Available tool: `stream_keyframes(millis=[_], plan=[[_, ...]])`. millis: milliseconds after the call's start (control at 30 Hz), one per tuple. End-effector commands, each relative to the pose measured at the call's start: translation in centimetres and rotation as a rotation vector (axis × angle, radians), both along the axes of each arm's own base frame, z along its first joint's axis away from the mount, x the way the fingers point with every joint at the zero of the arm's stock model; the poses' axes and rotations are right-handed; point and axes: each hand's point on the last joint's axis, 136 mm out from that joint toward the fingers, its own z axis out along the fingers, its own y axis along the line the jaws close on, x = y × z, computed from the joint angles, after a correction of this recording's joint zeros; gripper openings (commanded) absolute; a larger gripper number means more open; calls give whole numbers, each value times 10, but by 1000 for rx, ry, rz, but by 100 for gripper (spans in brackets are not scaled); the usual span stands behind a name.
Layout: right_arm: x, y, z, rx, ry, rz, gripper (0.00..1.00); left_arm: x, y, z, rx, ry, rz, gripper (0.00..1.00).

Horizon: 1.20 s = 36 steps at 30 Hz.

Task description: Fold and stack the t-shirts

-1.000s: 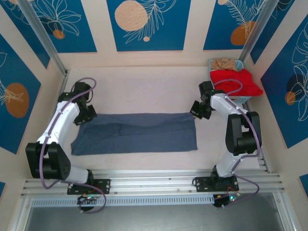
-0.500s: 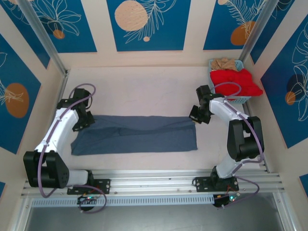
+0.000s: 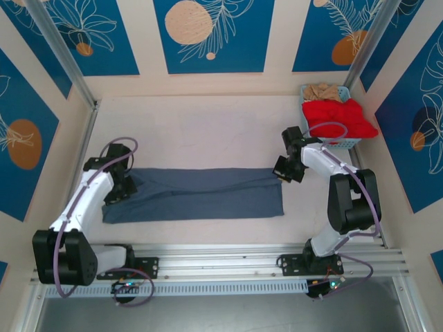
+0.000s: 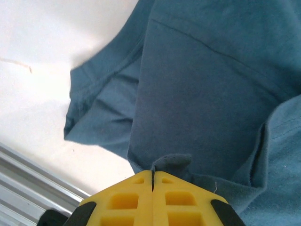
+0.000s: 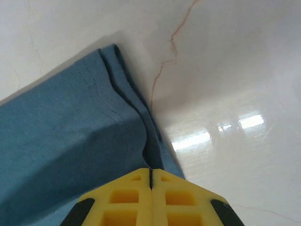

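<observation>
A slate-blue t-shirt lies as a long folded band across the table. My left gripper is shut on its far left edge; in the left wrist view a pinch of blue t-shirt cloth sticks out between the yellow fingertips. My right gripper is shut on the far right corner, and the right wrist view has the hem running into the closed fingertips. A red t-shirt and a beige one sit in the basket.
The light-blue mesh basket stands at the back right corner beside the right arm. An aluminium rail runs along the near edge. Bare cream table stretches behind the blue shirt.
Both grippers have pulled the far edge of the blue shirt toward the near side, so the band is narrower. The left arm moved nearer; the right shifted slightly nearer.
</observation>
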Motion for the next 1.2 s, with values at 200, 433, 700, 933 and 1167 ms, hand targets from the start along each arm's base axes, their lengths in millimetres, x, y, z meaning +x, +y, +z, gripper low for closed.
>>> stream_keyframes(millis=[200, 433, 700, 933, 1167], plan=[[-13, -4, -3, -34, 41, -18, 0, -14, -6, -16, -54, 43, 78, 0], [-19, -6, -1, -47, 52, -35, 0, -17, -1, -15, -26, 54, 99, 0], [-31, -13, 23, -46, 11, -112, 38, -27, 0, -2, -31, 4, 163, 24], [-15, 12, 32, 88, -16, -139, 30, 14, -4, 21, -68, -118, 197, 38], [10, 42, 21, 195, 32, -132, 19, 94, -2, 10, -168, -114, 211, 25]])
